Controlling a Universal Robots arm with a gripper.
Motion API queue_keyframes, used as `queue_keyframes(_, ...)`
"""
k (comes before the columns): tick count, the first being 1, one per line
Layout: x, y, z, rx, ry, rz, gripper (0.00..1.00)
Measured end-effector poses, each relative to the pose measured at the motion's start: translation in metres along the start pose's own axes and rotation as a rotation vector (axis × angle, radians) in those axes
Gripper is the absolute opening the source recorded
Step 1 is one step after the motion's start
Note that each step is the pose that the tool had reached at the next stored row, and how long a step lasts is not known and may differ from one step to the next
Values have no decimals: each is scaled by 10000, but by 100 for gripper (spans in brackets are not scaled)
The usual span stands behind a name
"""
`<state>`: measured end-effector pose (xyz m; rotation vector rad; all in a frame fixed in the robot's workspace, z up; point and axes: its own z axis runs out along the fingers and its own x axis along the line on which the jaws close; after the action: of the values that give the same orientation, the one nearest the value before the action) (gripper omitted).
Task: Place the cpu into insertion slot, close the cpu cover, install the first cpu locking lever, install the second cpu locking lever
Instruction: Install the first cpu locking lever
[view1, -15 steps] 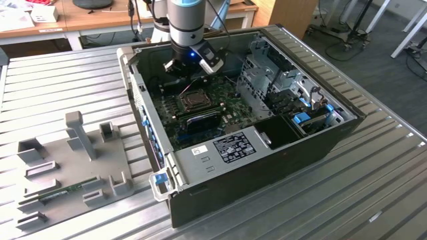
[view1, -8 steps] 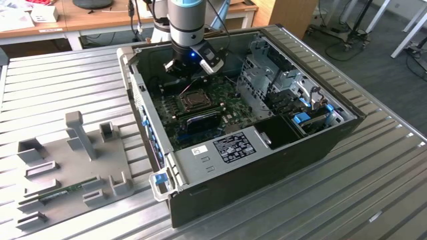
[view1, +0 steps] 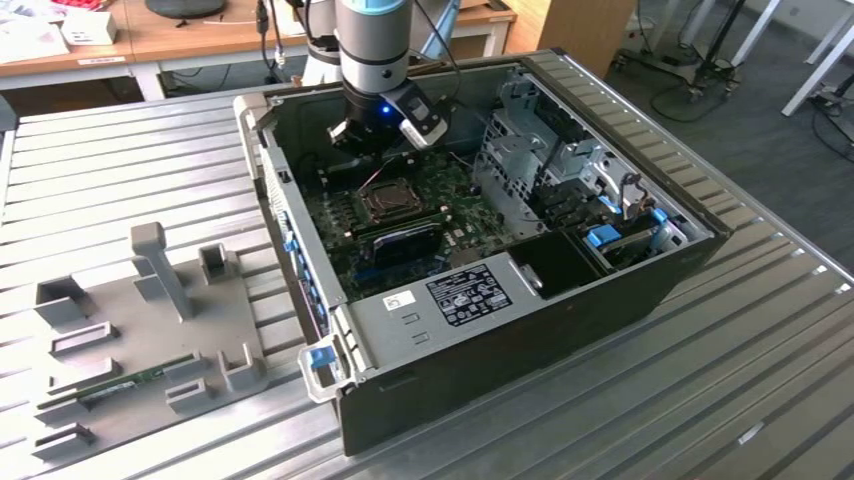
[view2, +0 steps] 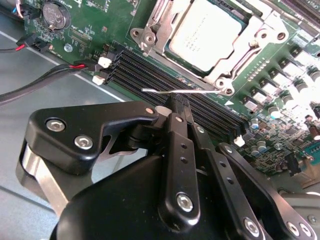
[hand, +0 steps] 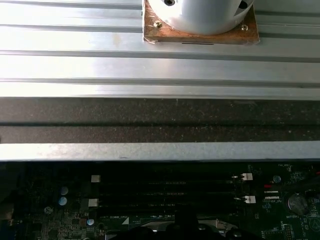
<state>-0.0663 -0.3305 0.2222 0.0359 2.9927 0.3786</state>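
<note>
Cpu sits in the insertion slot, and the cpu cover lies flat over its edges. Gripper jaws are together, tip right at a thin locking lever standing out over the black memory slots; can't tell if it is pinched. In the exterior view, the arm is inside the case, near one wall. Drive cage is well apart.

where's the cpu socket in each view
Exterior view: cpu socket in the middle of the green board.
Second wrist view: just beyond the black memory slots, silver chip seated in it.
First wrist view: its metal edge just past those slots.
Shared landmark: the memory slots.
</note>
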Motion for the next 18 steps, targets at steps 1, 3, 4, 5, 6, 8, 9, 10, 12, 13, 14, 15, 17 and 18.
queue_keyframes(1, 0, -2, 1, -3, -2, 0, 10)
queue_keyframes(3, 0, -3, 0, -2, -1, 1, 10)
queue_keyframes(4, 0, -3, -1, -1, 0, 1, 10)
queue_keyframes(5, 0, -4, -1, 1, 0, 1, 10)
queue_keyframes(6, 0, -4, -1, 1, 1, 0, 10)
queue_keyframes(8, 0, -5, -2, 1, 1, 0, 10)
queue_keyframes(9, 0, -6, -1, 1, 1, 0, 10)
queue_keyframes(10, 0, -8, 1, -1, 0, 0, 10)
queue_keyframes(12, -2, -11, 2, 0, 1, -2, 10)
queue_keyframes(13, -2, -11, 2, 2, 1, 1, 10)
queue_keyframes(14, -2, -12, 2, 1, 1, 0, 10)
queue_keyframes(15, -2, -11, 3, 1, 1, 0, 10)
queue_keyframes(17, -3, -12, 6, 0, 0, 0, 10)
queue_keyframes(18, -5, -13, 7, 0, 1, -1, 10)
